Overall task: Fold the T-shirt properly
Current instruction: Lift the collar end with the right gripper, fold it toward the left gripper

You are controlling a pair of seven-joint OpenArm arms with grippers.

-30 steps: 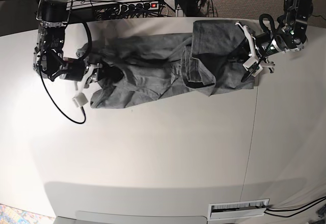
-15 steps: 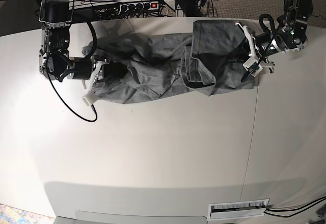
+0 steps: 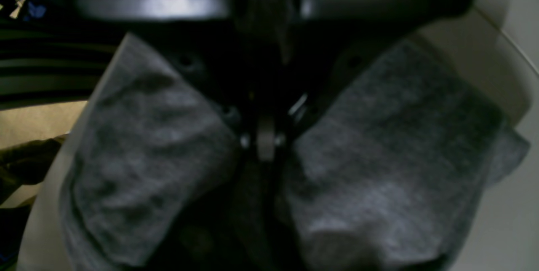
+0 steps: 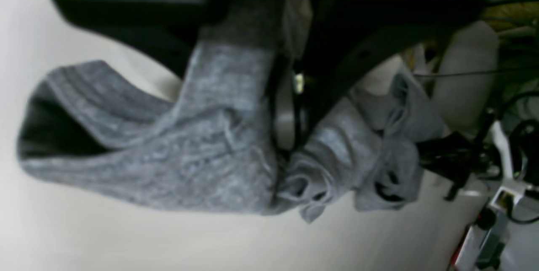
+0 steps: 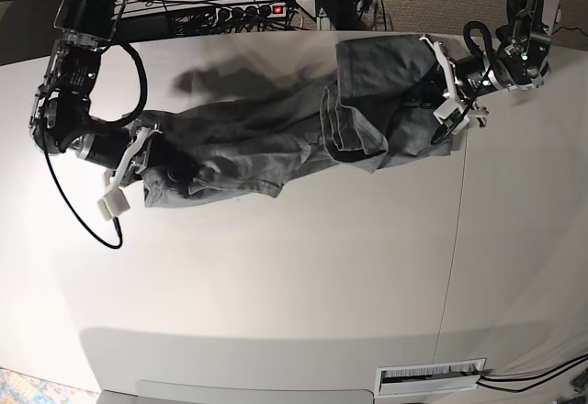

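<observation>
The heather-grey T-shirt (image 5: 276, 142) hangs bunched and stretched between my two grippers over the back of the white table (image 5: 276, 275), casting a shadow behind it. My right gripper (image 5: 152, 161), at the left of the base view, is shut on the shirt's left end; the right wrist view shows its fingers (image 4: 286, 111) pinching gathered fabric (image 4: 189, 153) with a hem visible. My left gripper (image 5: 443, 101), at the right of the base view, is shut on the shirt's right end; the left wrist view shows its fingertips (image 3: 265, 140) closed in cloth (image 3: 379, 178).
A power strip with a red switch (image 5: 266, 9) and cables lie behind the table's back edge. A seam (image 5: 455, 239) runs down the table on the right. A vent slot (image 5: 430, 376) sits at the front right edge.
My right gripper has moved toward the front left with its end of the shirt, pulling the cloth out longer and off the table. My left gripper has shifted slightly toward my right gripper.
</observation>
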